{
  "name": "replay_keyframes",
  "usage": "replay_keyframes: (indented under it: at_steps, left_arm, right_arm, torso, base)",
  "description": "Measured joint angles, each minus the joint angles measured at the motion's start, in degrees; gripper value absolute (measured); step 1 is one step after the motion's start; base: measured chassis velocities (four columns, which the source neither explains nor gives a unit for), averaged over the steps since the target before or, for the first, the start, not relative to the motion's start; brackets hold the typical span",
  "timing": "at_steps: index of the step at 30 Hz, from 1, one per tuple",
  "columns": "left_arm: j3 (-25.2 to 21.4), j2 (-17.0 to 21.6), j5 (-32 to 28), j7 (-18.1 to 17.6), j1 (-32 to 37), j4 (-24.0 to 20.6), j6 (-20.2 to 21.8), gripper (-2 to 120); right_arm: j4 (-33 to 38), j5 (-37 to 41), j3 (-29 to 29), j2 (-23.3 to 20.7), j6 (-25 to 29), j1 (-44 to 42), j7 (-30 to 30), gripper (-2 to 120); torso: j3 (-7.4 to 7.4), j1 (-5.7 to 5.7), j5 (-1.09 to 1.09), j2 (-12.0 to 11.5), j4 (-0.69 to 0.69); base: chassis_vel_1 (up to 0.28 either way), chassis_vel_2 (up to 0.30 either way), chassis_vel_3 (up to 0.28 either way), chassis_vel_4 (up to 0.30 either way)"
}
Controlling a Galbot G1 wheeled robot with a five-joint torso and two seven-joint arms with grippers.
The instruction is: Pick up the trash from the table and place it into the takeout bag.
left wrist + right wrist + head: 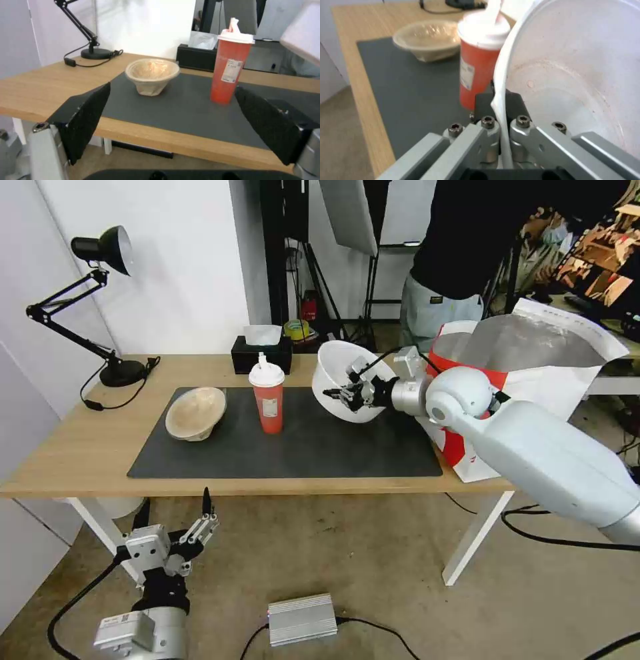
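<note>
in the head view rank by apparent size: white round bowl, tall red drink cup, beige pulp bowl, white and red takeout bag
1. White and red takeout bag with foil lining, clearly largest.
2. White round bowl, tilted in the right end effector.
3. Beige pulp bowl and tall red drink cup with white lid: one wider, one taller, too close to rank.

The desk point(80, 453) carries 1 beige point(195, 412) bowl, 1 red cup point(267, 397), 1 bag point(533, 373), 1 lamp point(100, 307), 1 tissue box point(261, 355) and 1 mat point(300, 447).
</note>
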Motion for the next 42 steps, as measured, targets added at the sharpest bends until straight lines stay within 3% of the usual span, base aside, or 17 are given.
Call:
replay_keyframes:
  at_steps: [16,29,42]
  left_arm:
    - [-0.21,-0.53,0.52,-0.15,0.03,-0.44,0.00,100]
    - [-0.33,-0.14,0.80,-0.28,0.04,0.05,-0.03,100]
    - [-0.05,1.07,0.28,-0.66,-0.45,0.35,-0.04,100]
  right_arm:
    - [1.16,3.05,1.87,-1.71,2.15,5.15,-2.36,0]
    - [-0.73,4.34,5.30,-1.20,2.62,8.90,-2.73,0]
    - [-3.73,6.09,5.99,-3.94,2.66,15.42,-3.26,0]
  torso:
    - [0.00,0.00,0.00,0.00,0.00]
    - [0.00,0.00,0.00,0.00,0.00]
    - [0.00,0.00,0.00,0.00,0.00]
  base:
    - [0.000,0.000,0.000,0.000]
    - [0.000,0.000,0.000,0.000]
    - [0.000,0.000,0.000,0.000]
